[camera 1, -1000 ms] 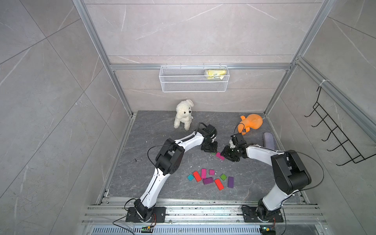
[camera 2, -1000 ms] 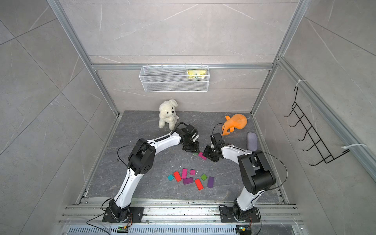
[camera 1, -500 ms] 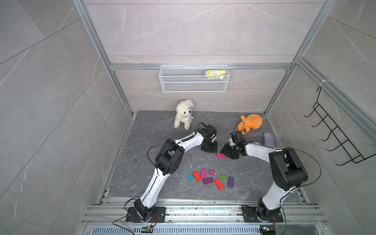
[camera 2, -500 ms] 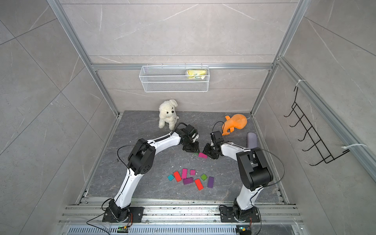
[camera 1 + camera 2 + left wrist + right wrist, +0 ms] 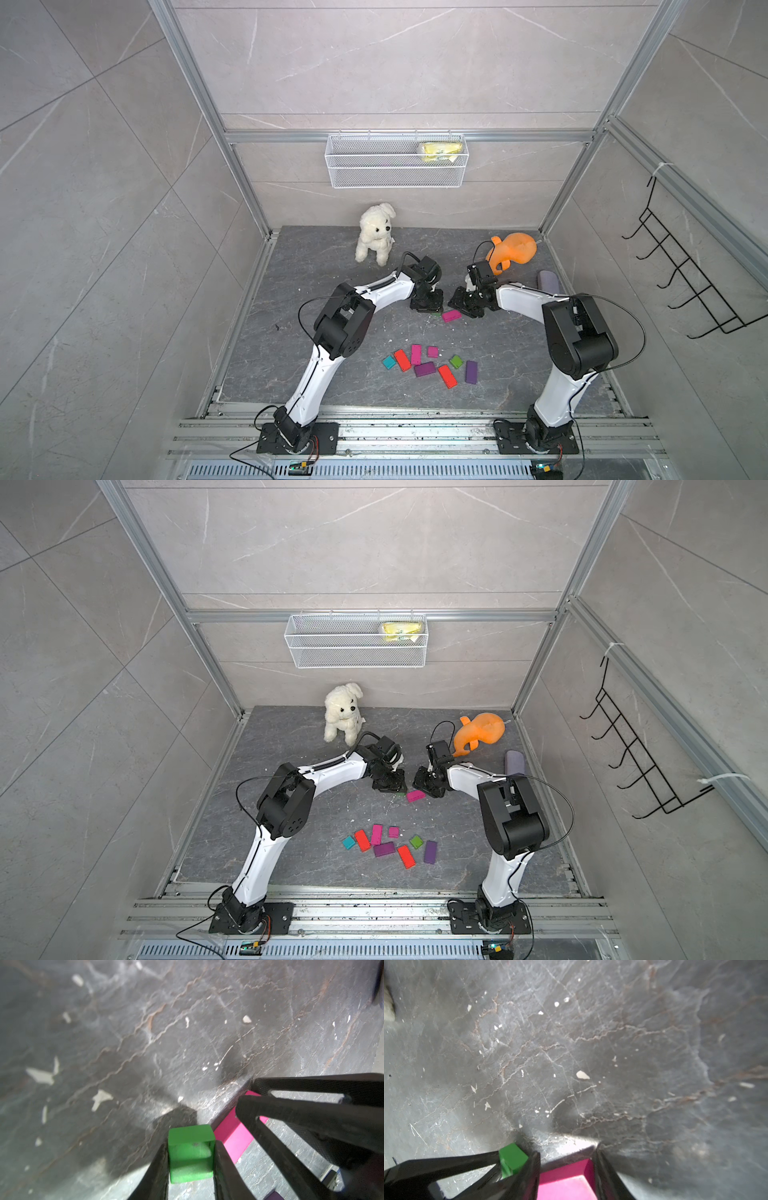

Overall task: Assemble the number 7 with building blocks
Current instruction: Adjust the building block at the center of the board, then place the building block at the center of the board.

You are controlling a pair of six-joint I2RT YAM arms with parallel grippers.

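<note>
the magenta block (image 5: 451, 316) is lying flat on the bench (image 5: 316, 282), in front of the plush dog (image 5: 374, 239) and off to the right-arm side of it. it is finishing a turn: a second ago it was lying on a slant, and it is now running almost straight toward the green block (image 5: 190, 1153). in the left wrist view one corner of the magenta block is sitting just beside the green block; whether the two are touching cannot be told. the right pincer (image 5: 566, 1160) is pinching the magenta block across its width and is making this swing, with its arm's elbow drawing in. the left pincer (image 5: 191, 1147) is pinching the green block and is staying in place, low over the bench. judgement: the first two pieces of the number 7 are being brought together, probably as its top bar, and nothing is joined yet. the remaining building blocks (image 5: 428, 368), eight loose pieces, are lying farther from the plush dog, toward the base rail, untouched.
</note>
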